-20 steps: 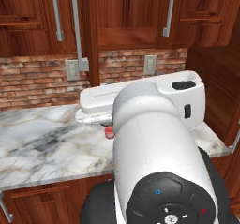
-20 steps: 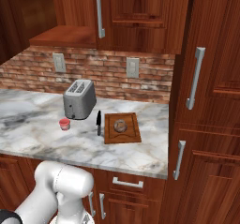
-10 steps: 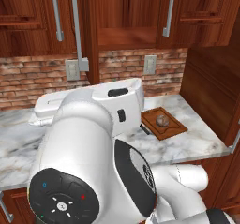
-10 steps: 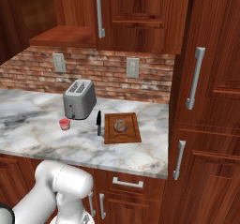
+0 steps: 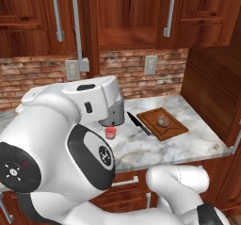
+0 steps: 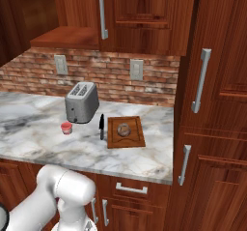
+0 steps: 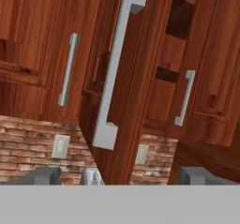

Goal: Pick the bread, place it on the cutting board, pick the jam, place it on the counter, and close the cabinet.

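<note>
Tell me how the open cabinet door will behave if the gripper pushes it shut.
The cabinet door looks like a rigid wood panel, so it probably swings without flexing. Its long bar handle could catch the fingers; pushing the flat face seems safer.

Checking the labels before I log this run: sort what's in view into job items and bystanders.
Job: bread on the cutting board; jam on the counter; cabinet, door open.
Bystanders: toaster; knife; wall outlets.

Bread point(image 6: 124, 128) on cutting board point(image 6: 136, 137); jam point(image 6: 66, 127) upright on counter point(image 6: 38, 143); cabinet point(image 7: 136, 78) door open
</note>
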